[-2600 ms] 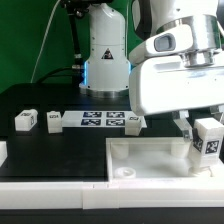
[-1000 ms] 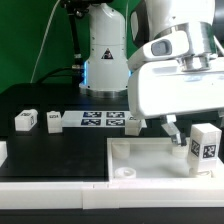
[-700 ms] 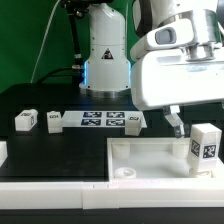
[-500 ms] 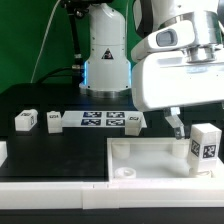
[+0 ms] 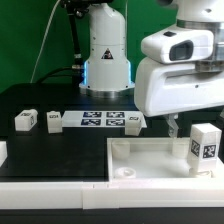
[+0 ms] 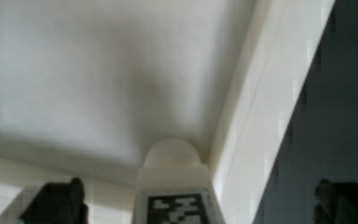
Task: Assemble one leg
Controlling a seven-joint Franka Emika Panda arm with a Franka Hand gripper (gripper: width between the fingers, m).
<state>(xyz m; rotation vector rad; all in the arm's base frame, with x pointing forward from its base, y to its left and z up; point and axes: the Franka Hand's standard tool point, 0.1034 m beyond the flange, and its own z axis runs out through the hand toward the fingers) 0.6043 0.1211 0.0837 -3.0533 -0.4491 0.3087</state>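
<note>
The leg (image 5: 206, 146) stood upright on its own in the tabletop's (image 5: 150, 149) corner at the exterior view's right, apparently seated there, so the gripper (image 6: 204, 199) hung above it, jaws spread wide and holding nothing.

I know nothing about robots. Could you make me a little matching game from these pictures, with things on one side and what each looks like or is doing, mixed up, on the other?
1. leg
2. marker board
3. gripper
4. tabletop

A. open, holding nothing
B. thin strip of printed tags, lying flat
C. standing upright, tag on its side
D. large, white, with a raised rim

Pairs: 1-C, 2-B, 3-A, 4-D
</note>
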